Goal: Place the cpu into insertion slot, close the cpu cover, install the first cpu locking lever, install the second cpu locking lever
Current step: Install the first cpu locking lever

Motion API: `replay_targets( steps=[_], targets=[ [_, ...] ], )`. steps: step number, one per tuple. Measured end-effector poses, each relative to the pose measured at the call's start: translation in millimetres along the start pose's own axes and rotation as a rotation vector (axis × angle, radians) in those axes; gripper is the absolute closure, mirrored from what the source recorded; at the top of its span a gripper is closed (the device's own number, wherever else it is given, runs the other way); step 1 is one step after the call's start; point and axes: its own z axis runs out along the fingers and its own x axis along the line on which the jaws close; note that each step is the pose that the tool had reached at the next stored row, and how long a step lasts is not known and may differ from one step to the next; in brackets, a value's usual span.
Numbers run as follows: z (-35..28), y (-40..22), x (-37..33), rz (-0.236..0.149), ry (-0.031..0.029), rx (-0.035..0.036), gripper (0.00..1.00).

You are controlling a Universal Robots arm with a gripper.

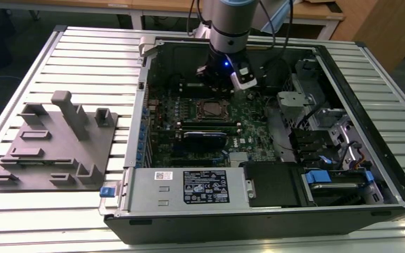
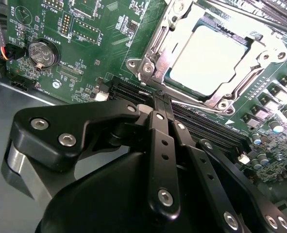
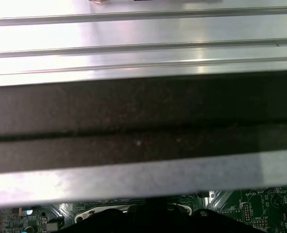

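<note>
One cpu point(image 2: 212, 54) lies seated under its cover just beyond your gripper point(image 2: 161, 99), whose fingers are pressed together, empty.

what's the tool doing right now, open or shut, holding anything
Tool: black fingers pressed together, shut, nothing between them; it sits just off the square silver metal cpu cover over the pale silver square cpu.

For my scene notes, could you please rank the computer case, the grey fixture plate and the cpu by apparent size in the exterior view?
1. computer case, clearly largest.
2. grey fixture plate.
3. cpu, much the smallest, seated in the insertion slot on the board.
</note>
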Motion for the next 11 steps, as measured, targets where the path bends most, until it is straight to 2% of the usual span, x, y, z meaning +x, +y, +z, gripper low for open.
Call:
replay_targets(
  steps=[7, 11],
  targets=[
    [0.6, 0.0, -0.7, 0.0, 0.0, 0.0008, 0.89],
    [1.1, -0.1, -0.8, 0.0, -0.0003, 0.0037, 0.89]
  ],
)
